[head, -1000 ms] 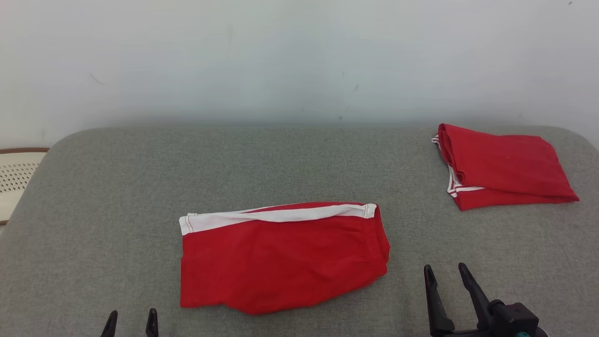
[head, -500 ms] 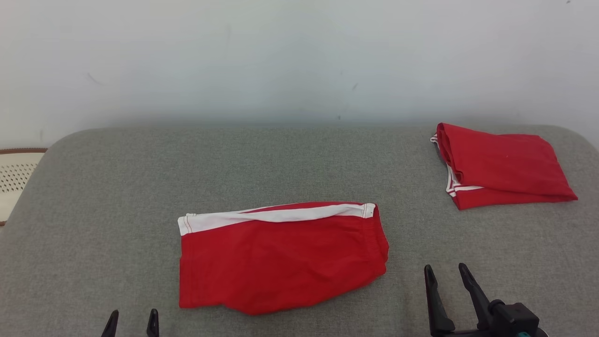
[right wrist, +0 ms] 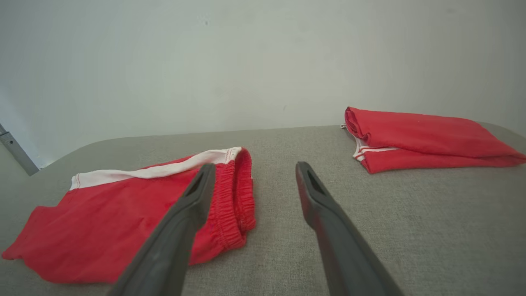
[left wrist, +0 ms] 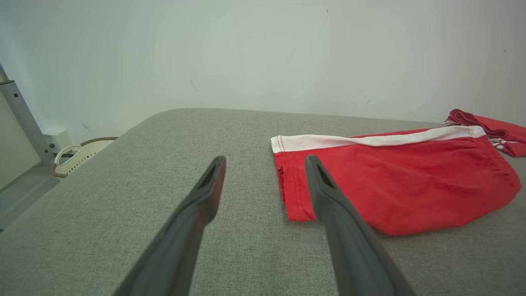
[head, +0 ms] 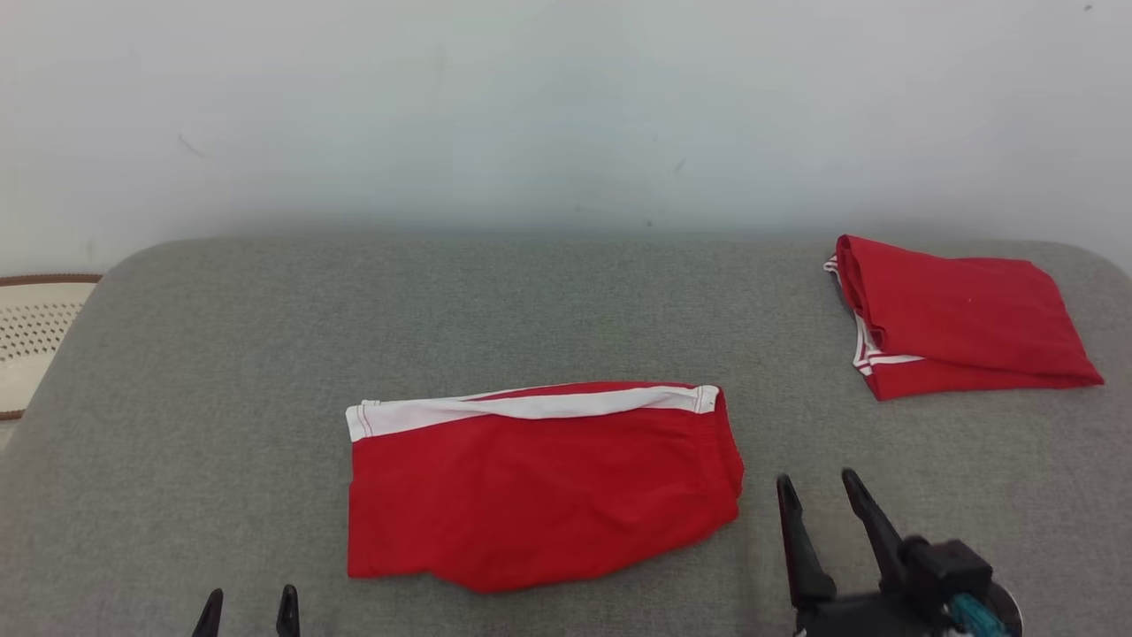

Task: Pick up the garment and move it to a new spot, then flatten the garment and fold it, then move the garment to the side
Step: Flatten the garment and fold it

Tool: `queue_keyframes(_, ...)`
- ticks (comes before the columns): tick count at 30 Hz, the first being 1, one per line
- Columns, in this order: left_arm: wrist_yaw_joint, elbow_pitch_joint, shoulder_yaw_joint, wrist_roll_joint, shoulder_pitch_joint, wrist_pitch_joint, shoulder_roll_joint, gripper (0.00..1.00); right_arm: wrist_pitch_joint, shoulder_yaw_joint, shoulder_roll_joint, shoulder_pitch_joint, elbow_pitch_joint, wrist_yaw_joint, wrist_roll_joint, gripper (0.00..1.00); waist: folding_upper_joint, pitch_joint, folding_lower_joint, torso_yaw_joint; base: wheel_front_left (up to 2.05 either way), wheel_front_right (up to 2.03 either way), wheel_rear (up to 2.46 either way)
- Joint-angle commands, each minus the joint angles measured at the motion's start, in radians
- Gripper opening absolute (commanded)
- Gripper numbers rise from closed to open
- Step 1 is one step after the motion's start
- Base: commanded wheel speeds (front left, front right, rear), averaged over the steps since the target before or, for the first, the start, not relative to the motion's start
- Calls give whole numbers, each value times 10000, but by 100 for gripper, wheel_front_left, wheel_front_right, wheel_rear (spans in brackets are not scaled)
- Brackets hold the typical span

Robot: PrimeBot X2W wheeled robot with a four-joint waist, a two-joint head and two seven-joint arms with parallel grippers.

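The folded red cloth garment with a white band (head: 539, 487) lay flat in the middle of the grey fabric-covered surface (head: 531, 301). The left gripper (head: 249, 594) stood apart from it and the right gripper (head: 818, 479) was near its right end. Both had fingers spread, holding nothing. A second folded red garment (head: 959, 314) lay at the far right.

Left hand (head: 251, 591), right hand (head: 816, 478): jaws wide.
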State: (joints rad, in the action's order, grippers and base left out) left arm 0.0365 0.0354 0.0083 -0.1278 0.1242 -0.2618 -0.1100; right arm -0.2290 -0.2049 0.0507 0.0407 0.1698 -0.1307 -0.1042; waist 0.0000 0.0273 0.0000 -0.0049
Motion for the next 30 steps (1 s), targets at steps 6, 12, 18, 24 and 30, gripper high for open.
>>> queue_keyframes(6,-87,-188,-134,-52,-141,-36,136,100,241,-285,105,1474,832,-1,139,100,0,-128,0,425,0,0,0)
queue_keyframes(12,-206,-395,-347,-42,-437,-36,235,100,769,-373,207,3118,2945,-1,-142,100,0,-360,0,836,0,0,0)
queue_keyframes(18,-326,-598,-412,-89,-790,-36,301,100,900,6,284,4259,5018,-1,-221,100,0,-575,0,1214,0,0,0)
queue_keyframes(24,-321,-749,-315,-121,-871,-36,357,100,952,456,220,5093,7192,-1,-222,100,0,-646,0,1414,0,0,0)
queue_keyframes(30,-337,-813,-252,-140,-900,-36,411,100,786,632,101,5521,8651,-1,-477,100,0,-647,0,1463,0,0,0)
